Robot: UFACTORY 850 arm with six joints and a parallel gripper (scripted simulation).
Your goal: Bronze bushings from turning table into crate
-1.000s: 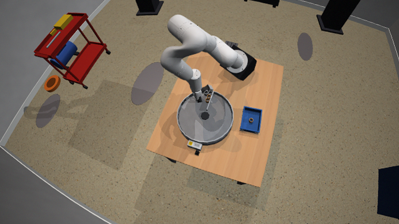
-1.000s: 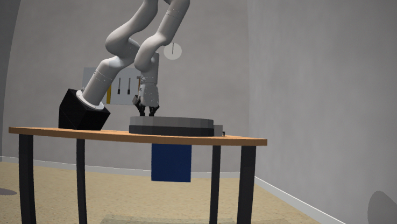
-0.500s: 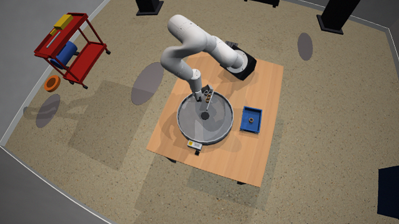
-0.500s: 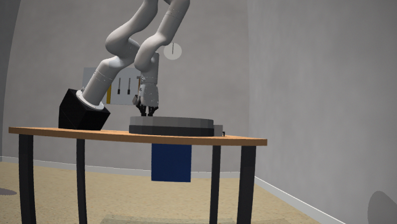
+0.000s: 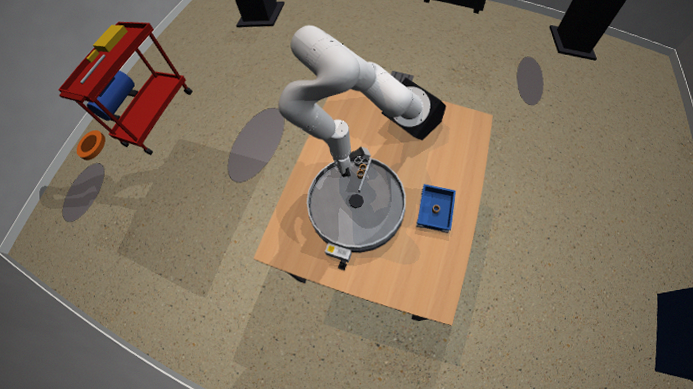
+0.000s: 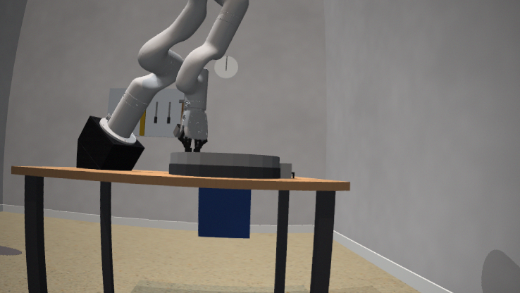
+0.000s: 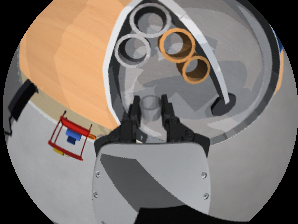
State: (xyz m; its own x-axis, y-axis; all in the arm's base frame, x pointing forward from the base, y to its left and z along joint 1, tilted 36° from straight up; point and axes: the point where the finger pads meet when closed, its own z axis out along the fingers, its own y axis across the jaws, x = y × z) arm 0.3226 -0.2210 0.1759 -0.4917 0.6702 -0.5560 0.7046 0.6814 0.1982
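Note:
My gripper (image 5: 345, 173) (image 6: 192, 149) (image 7: 150, 101) points down inside the rim of the turning table (image 5: 334, 214) (image 6: 225, 160). Its fingers are shut on a small grey steel bushing (image 7: 150, 111), seen in the wrist view. Two larger steel bushings (image 7: 150, 34) (image 7: 121, 59) lie against the fence near the rim. Two bronze bushings (image 7: 162, 50) (image 7: 186, 75) touch each other beside them, along the pale fence, ahead and right of the fingers in the wrist view. The blue crate (image 5: 447, 225) holds one brownish bushing (image 5: 432, 210).
The pale fence bar (image 5: 365, 177) (image 7: 212, 62) runs from the rim to the dark hub (image 5: 356, 200) (image 7: 218, 106). A control box (image 5: 343, 254) sits at the turning table's front edge. The crate stands right of the turning table on the wooden table (image 5: 394, 289).

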